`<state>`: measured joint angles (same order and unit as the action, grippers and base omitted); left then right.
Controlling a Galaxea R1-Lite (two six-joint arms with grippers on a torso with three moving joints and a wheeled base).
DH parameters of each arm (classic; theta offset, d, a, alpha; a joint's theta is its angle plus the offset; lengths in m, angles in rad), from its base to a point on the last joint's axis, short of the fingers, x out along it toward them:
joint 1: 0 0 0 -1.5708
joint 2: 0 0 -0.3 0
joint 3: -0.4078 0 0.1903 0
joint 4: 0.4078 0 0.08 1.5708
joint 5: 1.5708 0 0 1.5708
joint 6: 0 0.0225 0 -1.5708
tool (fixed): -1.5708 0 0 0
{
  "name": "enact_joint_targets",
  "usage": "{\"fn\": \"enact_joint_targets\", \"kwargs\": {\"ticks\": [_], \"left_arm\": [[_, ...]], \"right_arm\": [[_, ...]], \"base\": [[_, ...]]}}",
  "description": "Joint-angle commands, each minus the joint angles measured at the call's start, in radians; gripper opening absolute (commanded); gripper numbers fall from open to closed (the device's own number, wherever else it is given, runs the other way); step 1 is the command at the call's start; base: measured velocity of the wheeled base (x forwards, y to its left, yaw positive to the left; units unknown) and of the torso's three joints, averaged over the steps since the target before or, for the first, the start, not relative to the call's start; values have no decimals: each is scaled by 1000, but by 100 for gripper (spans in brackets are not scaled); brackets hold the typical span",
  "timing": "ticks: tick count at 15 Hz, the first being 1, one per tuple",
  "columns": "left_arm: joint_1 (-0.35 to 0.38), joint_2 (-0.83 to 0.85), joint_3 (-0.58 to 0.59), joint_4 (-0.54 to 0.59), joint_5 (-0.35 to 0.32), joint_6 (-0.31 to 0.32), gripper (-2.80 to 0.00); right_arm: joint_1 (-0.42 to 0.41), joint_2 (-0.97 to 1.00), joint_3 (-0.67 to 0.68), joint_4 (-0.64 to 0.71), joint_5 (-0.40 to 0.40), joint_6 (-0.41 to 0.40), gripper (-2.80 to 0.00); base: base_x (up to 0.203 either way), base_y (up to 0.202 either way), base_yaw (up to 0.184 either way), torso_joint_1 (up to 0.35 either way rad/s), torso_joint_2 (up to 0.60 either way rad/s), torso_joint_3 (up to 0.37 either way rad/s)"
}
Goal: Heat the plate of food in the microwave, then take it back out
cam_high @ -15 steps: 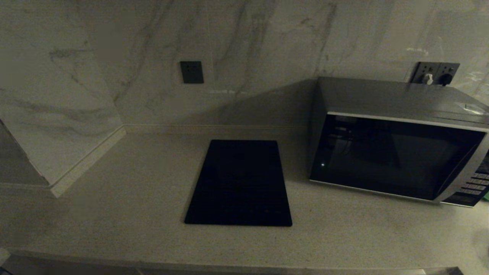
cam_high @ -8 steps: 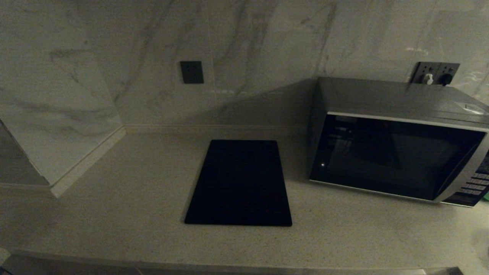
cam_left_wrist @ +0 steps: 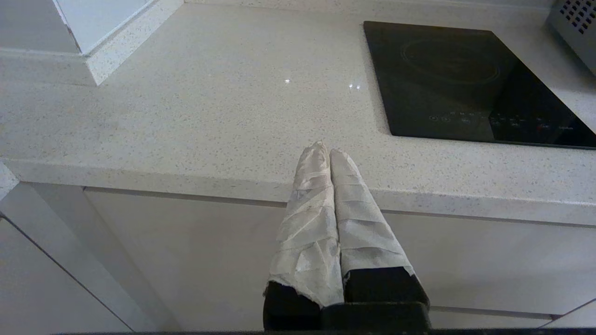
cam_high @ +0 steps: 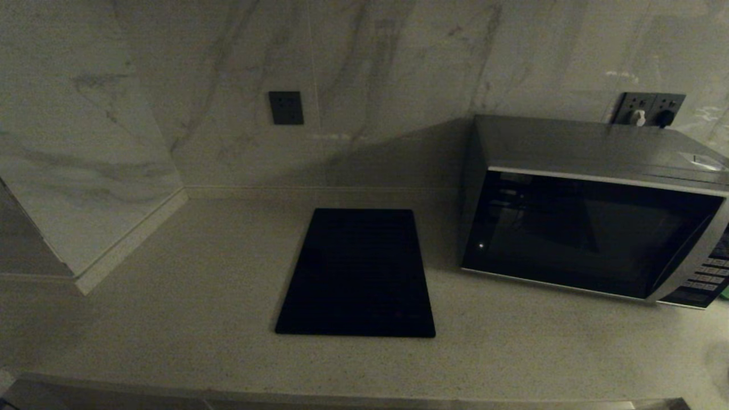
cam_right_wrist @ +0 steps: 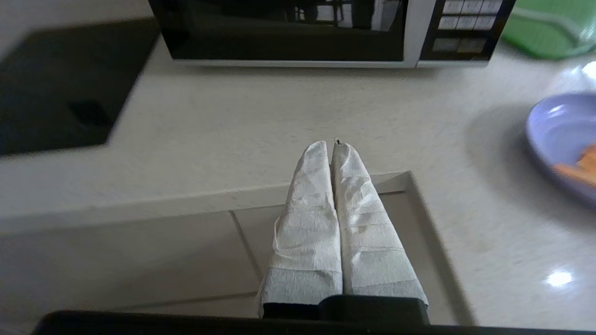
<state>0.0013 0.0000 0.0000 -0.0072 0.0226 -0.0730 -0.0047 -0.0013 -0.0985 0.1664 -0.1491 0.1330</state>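
Right end effector [cam_right_wrist: 331,143], fingers pressed together, is hovering at the counter [cam_right_wrist: 260,139] edge; the lilac round plate of orange food [cam_right_wrist: 565,144] is lying beside it, apart, before the silver-grey microwave [cam_right_wrist: 409,42].

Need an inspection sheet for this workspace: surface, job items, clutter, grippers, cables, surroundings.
Surface: pale speckled stone countertop, dry, unobstructed in front of the oven.
Job's things: silver-grey microwave with black glass door, shut, at the right of the counter; small round lilac plate of orange food on the counter, seen only in the right wrist view, partly out of frame.
Clutter: flat black rectangular cooktop slab left of the microwave; green plastic tray beside the keypad.
Grippers: left gripper shut, empty, at the counter's front edge; right gripper shut, empty, at the counter's front edge before the microwave.
Cables: two plugs in the wall socket; cords hidden.
Surroundings: marble wall, dark switch plate.
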Motion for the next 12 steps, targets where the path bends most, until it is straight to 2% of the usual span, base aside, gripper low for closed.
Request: {"fn": "enact_joint_targets", "kwargs": {"ticks": [1, 12], "left_arm": [[0, 1, 0, 0, 0, -1, -280], [0, 0, 0, 0, 0, -1, -280]], "right_arm": [[0, 1, -1, 1, -1, 52, -280], [0, 1, 11, 22, 43, 77, -280]], "base": [[0, 0, 0, 0, 0, 0], [0, 0, 0, 0, 0, 0]]}}
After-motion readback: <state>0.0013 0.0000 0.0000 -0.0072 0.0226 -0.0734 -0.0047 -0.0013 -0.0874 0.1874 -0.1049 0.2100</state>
